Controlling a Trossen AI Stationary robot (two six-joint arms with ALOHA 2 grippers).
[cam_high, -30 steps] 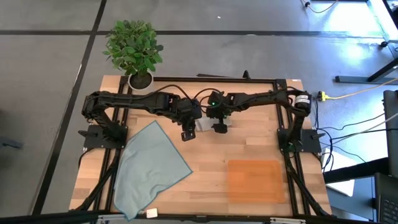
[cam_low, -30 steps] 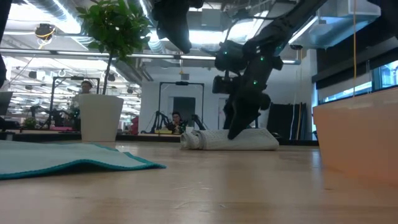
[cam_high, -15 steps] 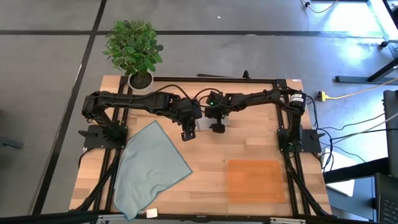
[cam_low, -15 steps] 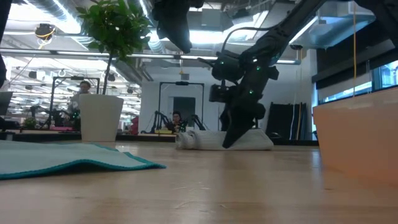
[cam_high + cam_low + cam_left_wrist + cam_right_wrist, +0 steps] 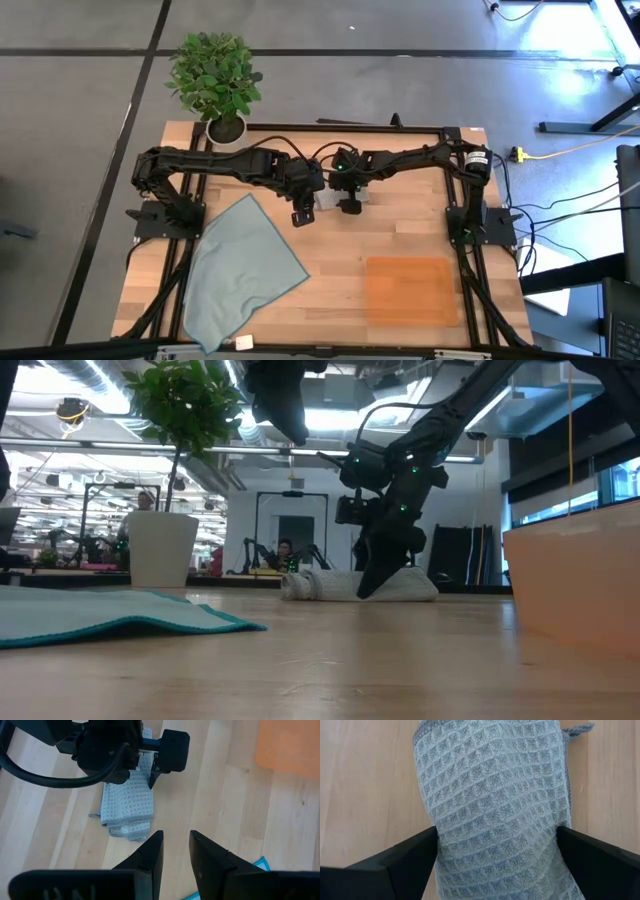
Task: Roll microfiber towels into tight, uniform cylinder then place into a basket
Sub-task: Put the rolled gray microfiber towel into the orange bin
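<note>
A grey waffle towel, rolled up [image 5: 328, 201], lies on its side on the table at the middle far part; it also shows in the low view [image 5: 410, 585] and the left wrist view [image 5: 127, 805]. My right gripper [image 5: 350, 207] is open around this roll [image 5: 495, 795]. My left gripper [image 5: 300, 217] hovers just left of the roll, its fingers a little apart [image 5: 176, 840] and empty. A pale blue towel [image 5: 240, 265] lies spread flat at the near left. The orange basket [image 5: 410, 290] sits at the near right. My right gripper has the roll between its two open fingers [image 5: 410, 857], one on each long side [image 5: 442, 845], about the middle of its length. The fingers lie across the roll and come from above, slanting [image 5: 372, 575]. The roll lies on the table between the fingers.
A white plant pot [image 5: 225, 128] stands at the far left corner. The black arm frame [image 5: 340, 128] runs along the table's edges. A small white tag [image 5: 243, 342] lies by the blue towel's near corner. Bare wood shows between the towels and the basket.
My right gripper has gone a little toward the table's left edge and down. The grey roll between its fingers has slid a little to the left along the table with it.
</note>
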